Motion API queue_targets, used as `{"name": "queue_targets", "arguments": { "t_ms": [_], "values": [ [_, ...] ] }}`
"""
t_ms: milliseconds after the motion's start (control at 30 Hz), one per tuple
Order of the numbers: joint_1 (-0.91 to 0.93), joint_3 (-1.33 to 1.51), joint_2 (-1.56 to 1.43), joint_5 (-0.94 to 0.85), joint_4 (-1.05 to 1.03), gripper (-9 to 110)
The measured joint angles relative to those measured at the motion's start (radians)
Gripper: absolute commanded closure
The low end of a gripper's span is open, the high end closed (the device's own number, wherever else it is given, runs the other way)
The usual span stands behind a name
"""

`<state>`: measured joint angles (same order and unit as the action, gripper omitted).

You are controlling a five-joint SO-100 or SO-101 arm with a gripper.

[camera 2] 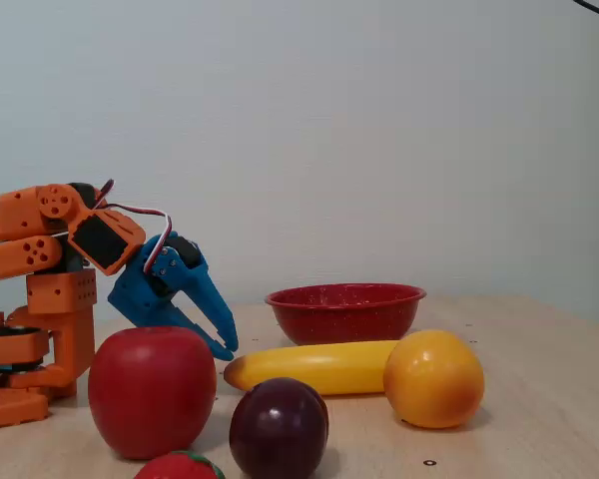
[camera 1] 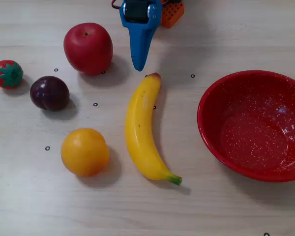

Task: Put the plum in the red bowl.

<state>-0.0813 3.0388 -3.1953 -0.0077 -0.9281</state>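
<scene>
The plum (camera 1: 49, 93) is small, round and dark purple. It lies on the table at the left, between the strawberry and the orange, and shows at the front in the other fixed view (camera 2: 279, 429). The red bowl (camera 1: 250, 128) is large, white-speckled and empty, at the right; it stands at the back in the other fixed view (camera 2: 344, 311). My blue gripper (camera 1: 137, 68) hangs above the table near the banana's tip, right of the apple, well away from the plum. Its fingers meet at the tips and hold nothing (camera 2: 228, 349).
A red apple (camera 1: 88, 47), a strawberry (camera 1: 8, 73), an orange (camera 1: 84, 152) and a banana (camera 1: 142, 130) lie on the light wooden table. The banana lies between the plum and the bowl. The orange arm base (camera 2: 40, 339) stands at the back.
</scene>
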Motion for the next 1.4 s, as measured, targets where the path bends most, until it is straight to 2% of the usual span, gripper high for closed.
{"name": "queue_targets", "arguments": {
  "t_ms": [467,600,800,1400],
  "values": [
    [0.020,-0.005,0.003,0.009,0.000,101],
    [0.014,-0.077,0.192,0.011,0.000,101],
    [0.008,-0.420,0.436,0.028,-0.091,101],
    [-0.302,-1.536,1.313,0.268,-0.606,101]
  ]
}}
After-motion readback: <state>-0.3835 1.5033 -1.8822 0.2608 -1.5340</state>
